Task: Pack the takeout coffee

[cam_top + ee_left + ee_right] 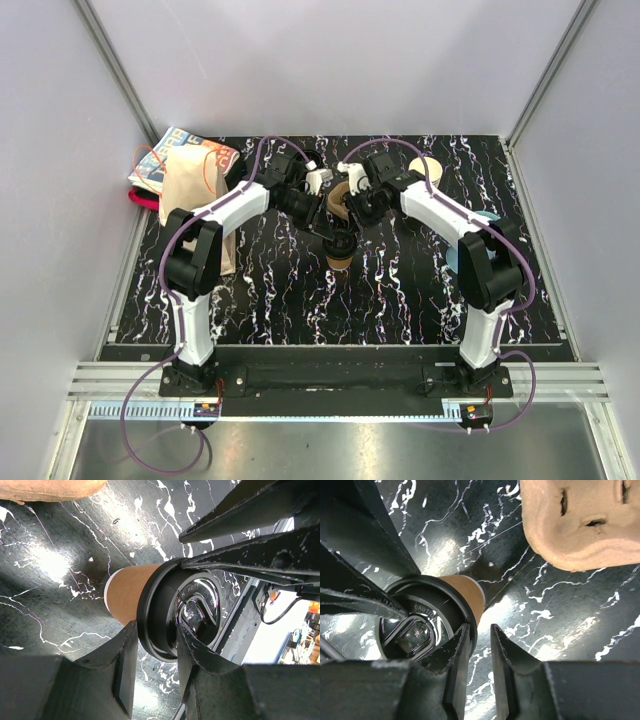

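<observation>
Arms reach in from both sides and meet just in front of the pulp carrier (337,200), on the side nearest their bases. That is where the takeout coffee (340,258) is, close to the carrier but not in it, over the black marbled worktop (400,290). I cannot tell whether its base rests on the surface or hangs a little above it.

From the left wrist view, the left tool (156,632) is clamped on the black lid (195,605). One finger lies against the outside of the rim by the brown cup wall, the other across the lid's top.

The right tool (479,630) has its jaws a narrow slot apart with only bare worktop showing between them, so it grips nothing. One of its fingers (457,660) presses against the lid's edge on the side away from the left tool.

Well off to the left of the carrier stands a brown paper bag (190,190). Off to the carrier's right, a bit further back, is a stack of cups (428,168).
</observation>
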You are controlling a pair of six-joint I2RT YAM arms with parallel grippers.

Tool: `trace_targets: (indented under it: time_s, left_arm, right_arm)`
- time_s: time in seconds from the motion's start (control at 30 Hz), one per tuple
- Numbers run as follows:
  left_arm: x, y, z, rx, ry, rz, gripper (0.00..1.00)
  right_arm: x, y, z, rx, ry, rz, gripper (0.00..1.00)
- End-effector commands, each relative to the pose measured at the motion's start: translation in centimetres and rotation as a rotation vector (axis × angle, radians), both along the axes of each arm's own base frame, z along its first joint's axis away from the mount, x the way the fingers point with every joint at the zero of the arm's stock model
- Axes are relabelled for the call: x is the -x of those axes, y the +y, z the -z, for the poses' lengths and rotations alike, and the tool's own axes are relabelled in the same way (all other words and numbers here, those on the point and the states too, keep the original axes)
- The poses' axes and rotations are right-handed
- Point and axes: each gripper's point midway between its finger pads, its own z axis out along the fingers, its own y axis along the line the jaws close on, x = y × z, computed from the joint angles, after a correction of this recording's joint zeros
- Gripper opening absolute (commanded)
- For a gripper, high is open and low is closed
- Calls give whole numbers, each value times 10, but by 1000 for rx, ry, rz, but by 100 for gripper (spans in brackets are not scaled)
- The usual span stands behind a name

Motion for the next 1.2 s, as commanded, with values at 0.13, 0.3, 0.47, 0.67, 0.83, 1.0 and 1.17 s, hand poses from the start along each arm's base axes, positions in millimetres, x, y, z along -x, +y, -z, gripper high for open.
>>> trace_targets:
  time_s: [0.13, 0.3, 0.47, 0.67, 0.83, 1.0, 1.17]
  left_arm:
    - [2, 19, 46, -208, -57, 15, 31]
    - [1, 19, 45, -205, -58, 13, 31]
    - [-3, 18, 41, -197, -69, 16, 32]
    - [-13, 12, 23, -171, -97, 18, 46]
    - [-24, 8, 3, -145, -127, 13, 59]
    - [-30, 2, -15, -108, -141, 12, 67]
    - [-36, -4, -44, -60, -176, 12, 72]
  right_arm:
    - [-16, 9, -47, -250, 102, 30, 40]
    - [-21, 8, -61, -347, 158, 51, 44]
    - [-21, 3, -62, -355, 154, 57, 46]
    - [-18, -4, -62, -321, 117, 52, 47]
    - [-13, -9, -66, -304, 93, 36, 47]
    - [-12, -18, -71, -259, 30, 31, 50]
    - [-8, -29, -79, -212, -38, 16, 57]
